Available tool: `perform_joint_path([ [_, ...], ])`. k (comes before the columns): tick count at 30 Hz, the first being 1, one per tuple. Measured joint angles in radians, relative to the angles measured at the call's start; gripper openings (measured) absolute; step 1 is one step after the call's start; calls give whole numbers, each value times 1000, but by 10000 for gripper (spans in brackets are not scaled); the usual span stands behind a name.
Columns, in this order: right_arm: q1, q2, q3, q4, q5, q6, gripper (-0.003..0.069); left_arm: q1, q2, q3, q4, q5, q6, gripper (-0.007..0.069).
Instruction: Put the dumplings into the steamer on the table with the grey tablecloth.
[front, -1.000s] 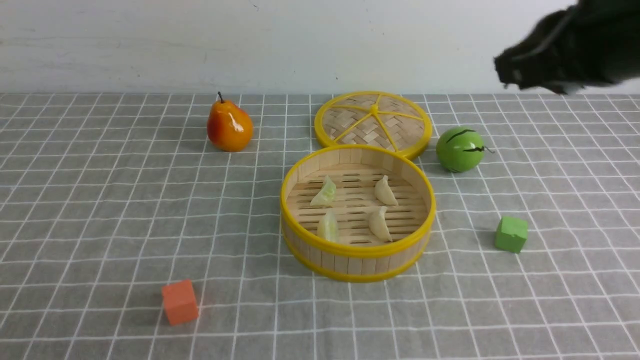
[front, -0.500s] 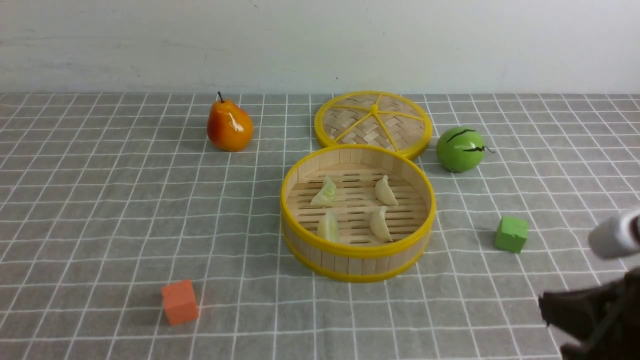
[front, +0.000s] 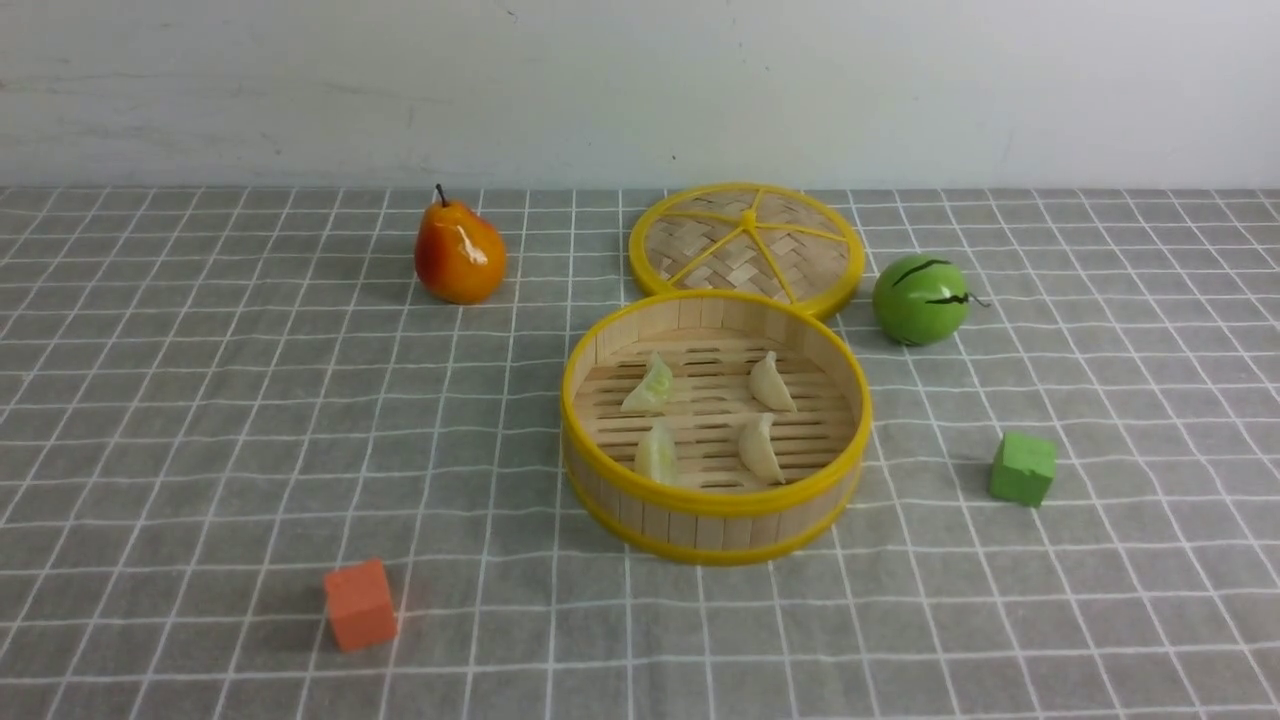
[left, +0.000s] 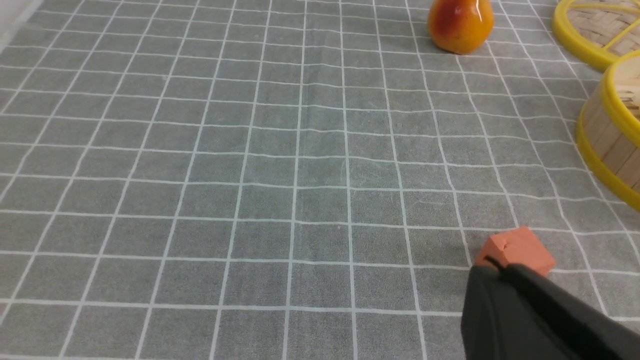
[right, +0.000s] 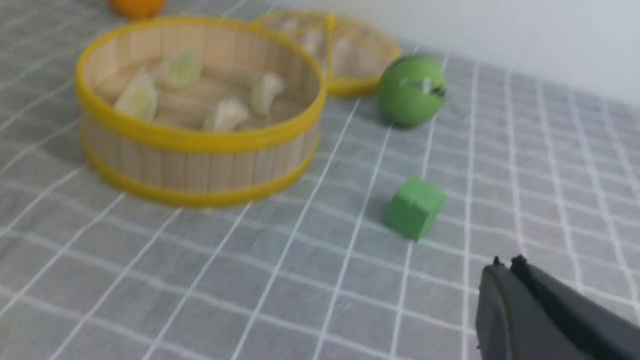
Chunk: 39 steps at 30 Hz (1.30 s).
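Note:
The round bamboo steamer stands on the grey tablecloth just right of centre. On its slatted floor lie several dumplings: a pale green dumpling, a second green one, a cream dumpling and another cream one. Neither arm appears in the front view. My left gripper is shut and empty, held above the cloth with the orange cube beyond its tip. My right gripper is shut and empty, on the near side of the green cube, with the steamer farther off.
The flat woven lid lies behind the steamer, touching its rim. An orange pear stands at the back left, a green melon ball at the back right. An orange cube sits front left, a green cube right of the steamer.
My right arm swung from the upper right down to the lower right and then out of the front view. The dumplings and the steamer stayed still.

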Motion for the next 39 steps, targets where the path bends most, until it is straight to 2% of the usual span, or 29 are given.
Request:
perform_joint_path([
  [3, -94, -143, 61, -6, 35, 1, -16, 0, 0, 0, 1, 0, 0, -14],
  [8, -200, -167, 66, -10, 173, 45, -16, 0, 0, 0, 1, 3, 0, -12],
  [13, -211, -167, 63, -18, 286, 121, -15, 0, 0, 0, 1, 4, 0, -8],
  [39, -211, -167, 58, -22, 305, 136, 1, 0, -12, 17, 10, -10, 0, 6],
])
